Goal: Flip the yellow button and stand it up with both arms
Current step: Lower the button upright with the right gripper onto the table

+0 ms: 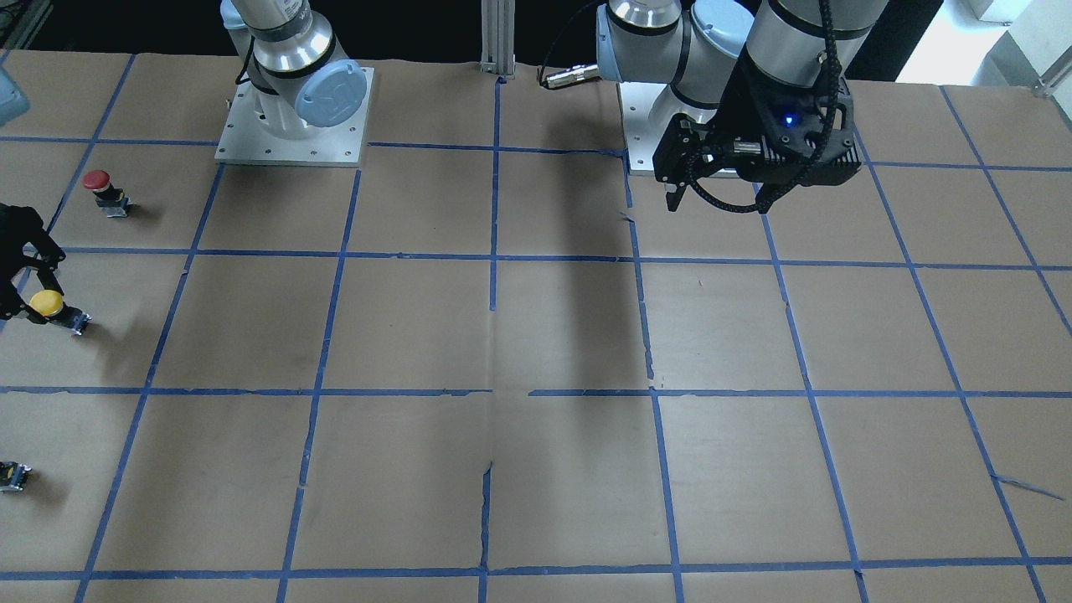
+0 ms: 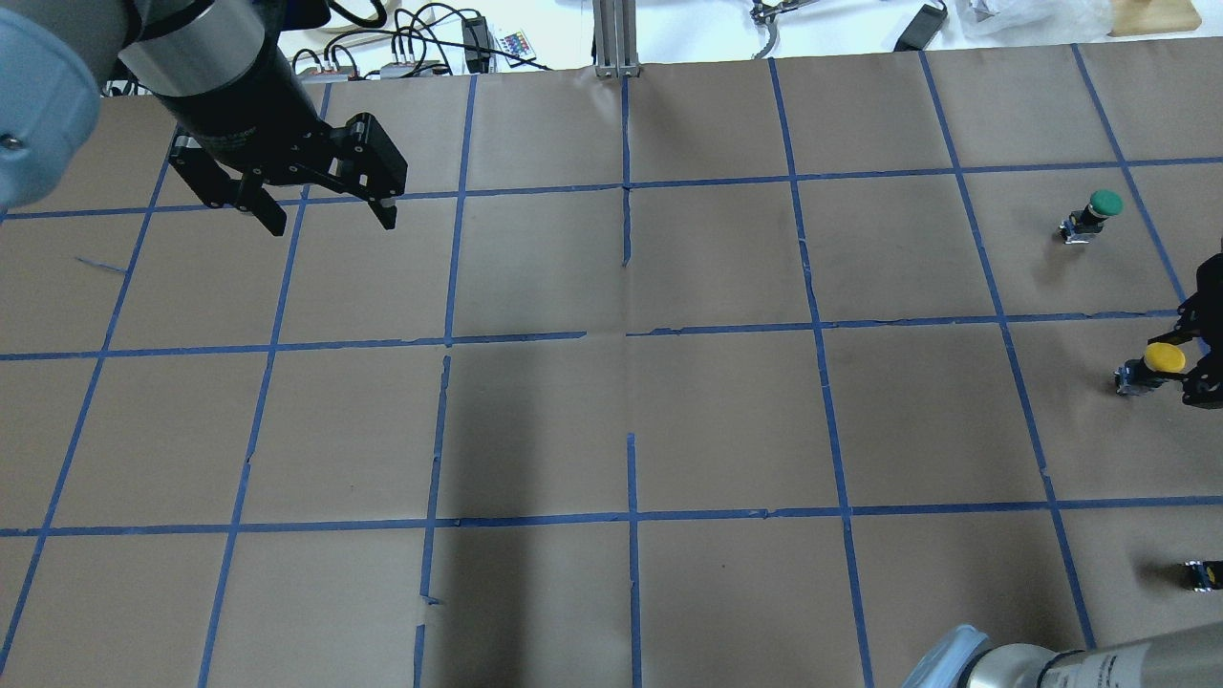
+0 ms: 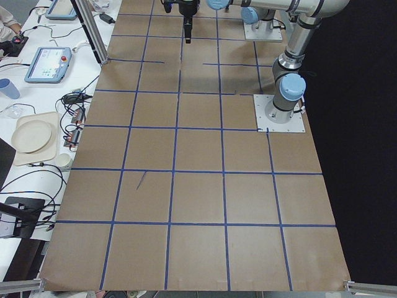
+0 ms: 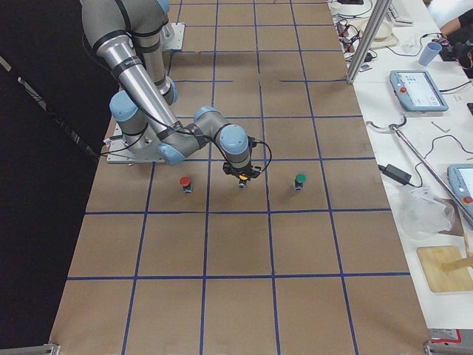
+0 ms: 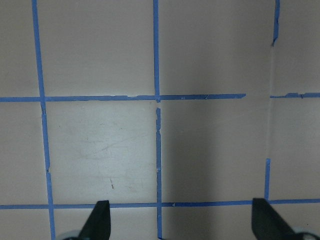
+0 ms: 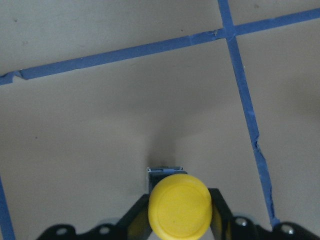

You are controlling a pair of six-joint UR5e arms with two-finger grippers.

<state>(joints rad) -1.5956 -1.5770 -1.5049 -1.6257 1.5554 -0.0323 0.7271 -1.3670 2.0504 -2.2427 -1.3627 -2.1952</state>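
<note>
The yellow button (image 1: 47, 304) is held just above the brown paper table near its end on my right side, with its grey base down. It also shows in the overhead view (image 2: 1165, 358). My right gripper (image 1: 23, 289) is down around it. In the right wrist view its black fingers (image 6: 138, 216) press in on both sides just under the yellow cap (image 6: 180, 212). My left gripper (image 2: 330, 220) hangs open and empty high above the table near its middle. Its fingertips (image 5: 100, 220) frame bare paper.
A red-capped button (image 1: 99, 186) stands one square closer to my base than the yellow one. A green-capped button (image 2: 1101, 208) stands one square further away. Blue tape lines grid the paper.
</note>
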